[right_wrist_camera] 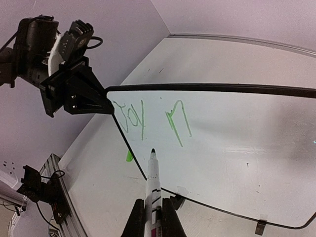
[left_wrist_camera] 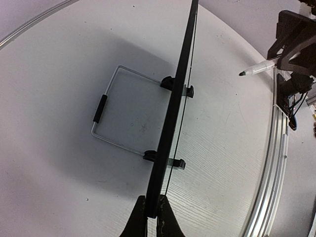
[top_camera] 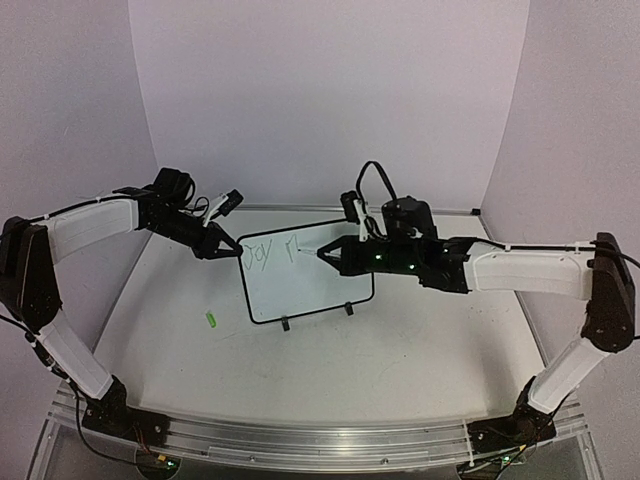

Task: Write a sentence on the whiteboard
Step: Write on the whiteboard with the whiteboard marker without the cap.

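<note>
Right wrist: marker (right_wrist_camera: 153, 180) near whiteboard (right_wrist_camera: 237, 148).

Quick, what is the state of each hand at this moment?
Left hand: closed on the whiteboard edge.
Right hand: closed, holding the marker.

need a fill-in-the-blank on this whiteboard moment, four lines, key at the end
1. The handwriting on the small black-framed white whiteboard is ____ in colour.
2. The whiteboard stands on ____ small black feet.
3. The first written word reads ____.
4. The right gripper is shut on a white-barrelled marker; the left gripper is shut on the whiteboard's thin black ____.

Missing words: green; two; Joy; frame.
</note>
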Motion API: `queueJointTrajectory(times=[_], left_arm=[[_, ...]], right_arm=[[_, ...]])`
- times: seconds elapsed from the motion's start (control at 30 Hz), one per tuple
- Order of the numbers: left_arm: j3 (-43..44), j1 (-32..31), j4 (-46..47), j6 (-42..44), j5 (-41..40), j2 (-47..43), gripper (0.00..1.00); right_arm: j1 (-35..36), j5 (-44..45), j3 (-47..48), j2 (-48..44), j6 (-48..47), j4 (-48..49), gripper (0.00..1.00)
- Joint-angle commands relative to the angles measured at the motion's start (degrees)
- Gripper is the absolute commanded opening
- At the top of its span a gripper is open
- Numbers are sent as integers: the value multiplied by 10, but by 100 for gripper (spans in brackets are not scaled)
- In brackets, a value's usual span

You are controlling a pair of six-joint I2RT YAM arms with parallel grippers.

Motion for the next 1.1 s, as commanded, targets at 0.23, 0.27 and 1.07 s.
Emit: queueJointTrajectory(times=[0.23, 0.27, 1.07], left_arm=[[1, -2, 2, 29, -72, -8, 0], [1, -2, 2, 29, -72, -8, 0], [1, -7, -2, 30, -80, -2, 0]], right_arm=[[-58, -67, -12, -70, -27, -44, 0], [-64, -72, -14, -70, -28, -43, 0], [-94, -80, 1, 4, 26, 65, 0]])
